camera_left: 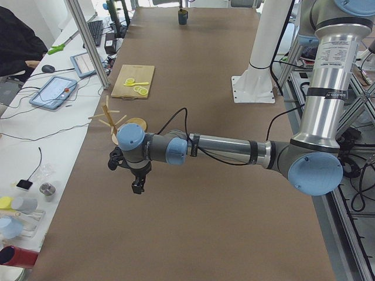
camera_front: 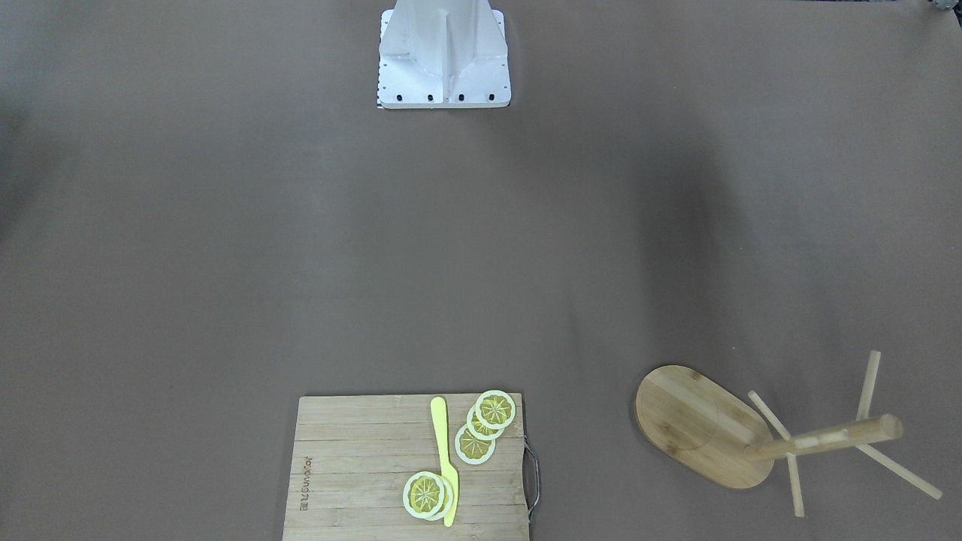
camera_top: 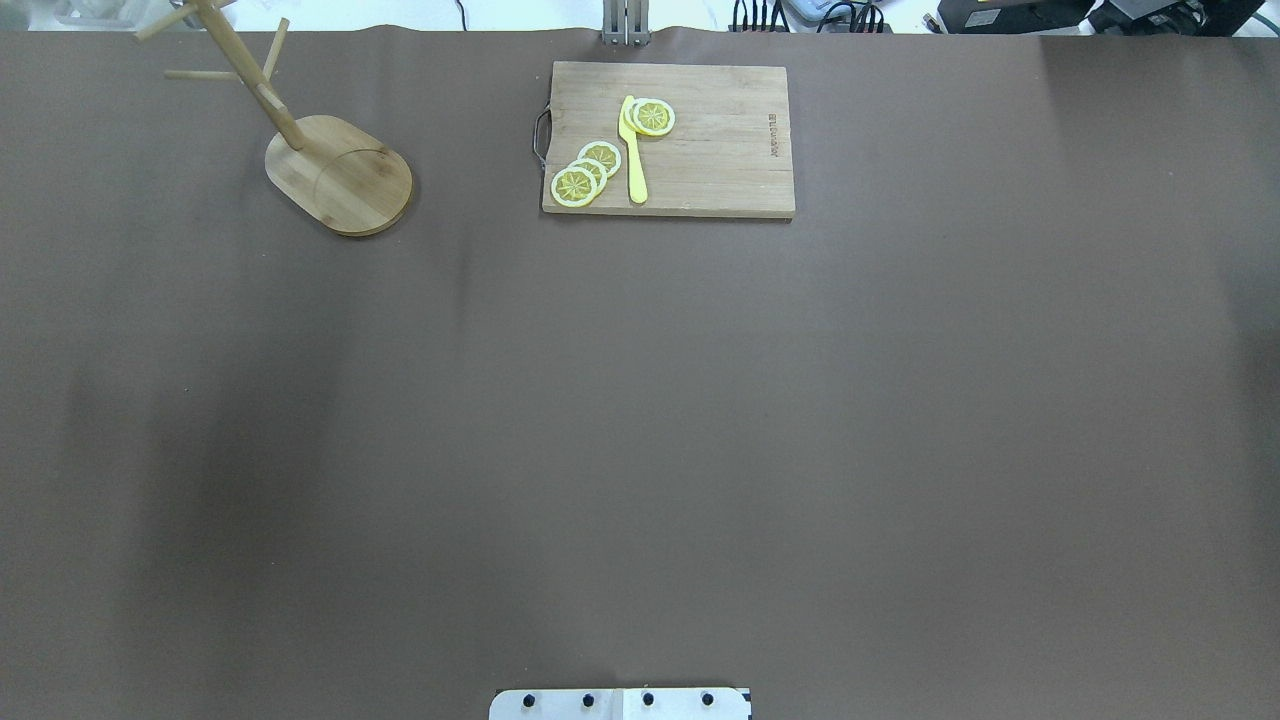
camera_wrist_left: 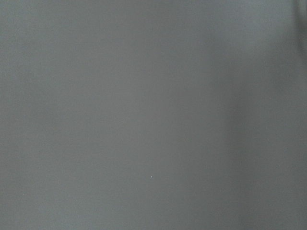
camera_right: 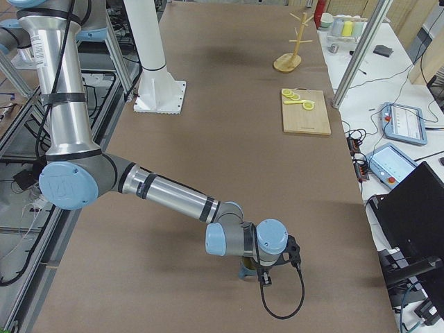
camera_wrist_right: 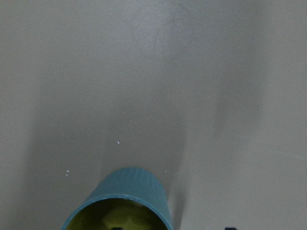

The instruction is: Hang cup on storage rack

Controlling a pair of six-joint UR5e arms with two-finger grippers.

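Standing upright near the right end of the worktop (camera_top: 640, 450), the cup (camera_wrist_right: 122, 203) is seen from above in the right wrist view, its blue-grey wall and yellowish-green inside cut off by the lower edge. The right tool (camera_right: 266, 276) is held low over it; it is spread wide. The left tool (camera_left: 138, 186) is held above bare worktop, pointing down, and its state cannot be told. The storage rack (camera_top: 340, 175) is set upright at the far left corner, well apart from the cup. A cutting board (camera_top: 700, 150) bearing lemon slices (camera_top: 575, 186) and a yellow knife (camera_top: 633, 150) is laid along the far edge.
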